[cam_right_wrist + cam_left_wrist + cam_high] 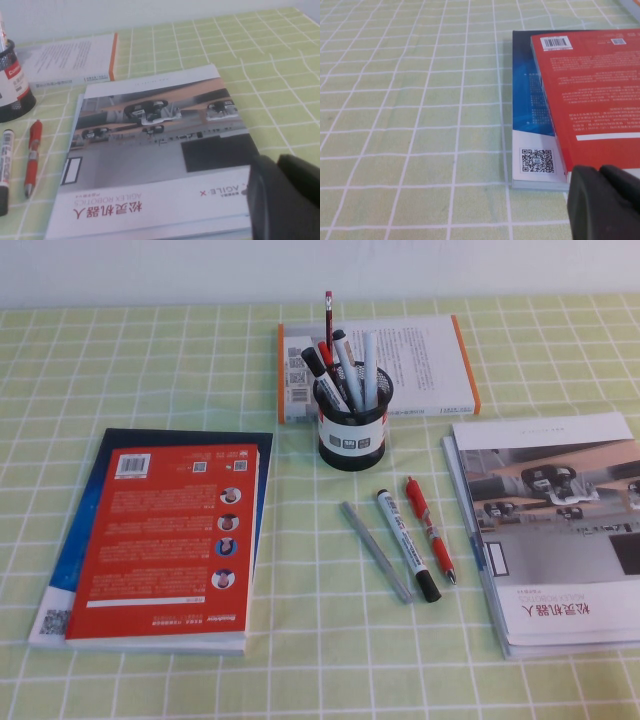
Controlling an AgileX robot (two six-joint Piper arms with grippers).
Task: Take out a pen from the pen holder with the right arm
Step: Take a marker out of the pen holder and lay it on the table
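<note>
So, the right gripper (277,162) hangs low over the near corner of the glossy brochure stack (160,150). Its fingers are pressed together and there's nothing in them. The pen holder (352,430) is well ahead of it and off to its left, past the stack's far left corner. It's a round black mesh cup with a white label band, and several pens (345,365) stand tilted in it.

Between that gripper and the holder, a slim grey pen (375,551), a black-capped marker (408,545) and a red pen (430,530) lie flat side by side, just off the stack's left edge. There's open cloth on the holder's near side. A flat white book (420,365) with an orange spine sits just behind it.

The left gripper (600,172) hangs by the near corner of a glossy red book (600,100), which lies on a blue book (530,110). It's closed too, and empty. Beyond those square edges, away from the holder, it's just green checked tablecloth (410,125).
</note>
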